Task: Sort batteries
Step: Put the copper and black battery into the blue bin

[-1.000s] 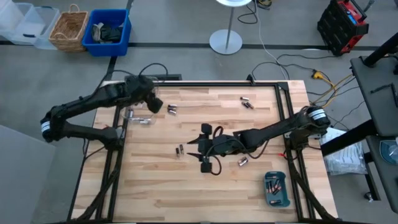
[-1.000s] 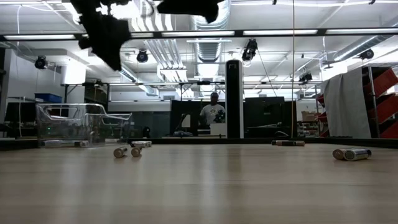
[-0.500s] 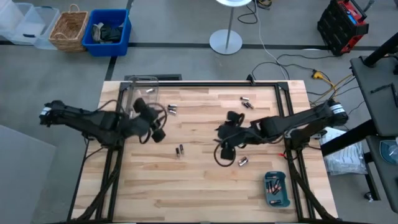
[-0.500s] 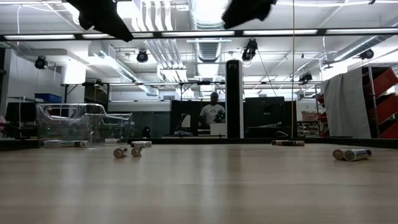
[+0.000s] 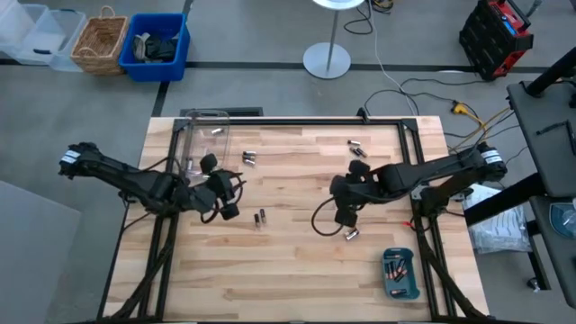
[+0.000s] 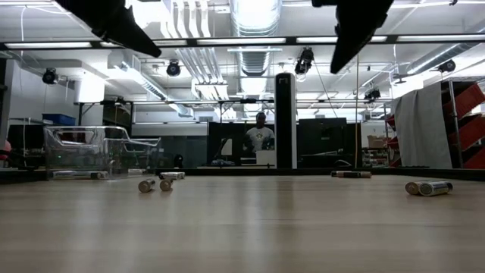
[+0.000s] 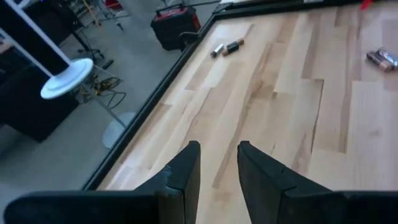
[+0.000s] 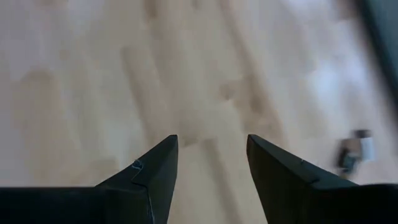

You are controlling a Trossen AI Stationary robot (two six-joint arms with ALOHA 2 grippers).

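Batteries lie scattered on the wooden table: a pair (image 5: 249, 157) near the clear plastic box (image 5: 202, 144), a pair (image 5: 357, 147) by the far edge, a pair (image 5: 261, 217) at mid-table and a pair nearer the front. More lie in the teal tray (image 5: 400, 273). My left gripper (image 5: 227, 193) hovers open over bare wood just near of the box, nothing between its fingers (image 7: 186, 168). My right gripper (image 5: 344, 205) hovers open right of centre, above bare wood, with two batteries (image 8: 354, 152) off to its side.
The clear box (image 6: 98, 155) stands at the far left of the table, the teal tray at the near right corner. Both arms show only as dark shapes at the top of the low view. A black cable loop (image 5: 322, 225) hangs below the right arm.
My left gripper has gone from the clear box at the far left toward the table's near edge, over bare wood. My right gripper has drawn back from mid-table toward the right edge. No battery on the table has moved.
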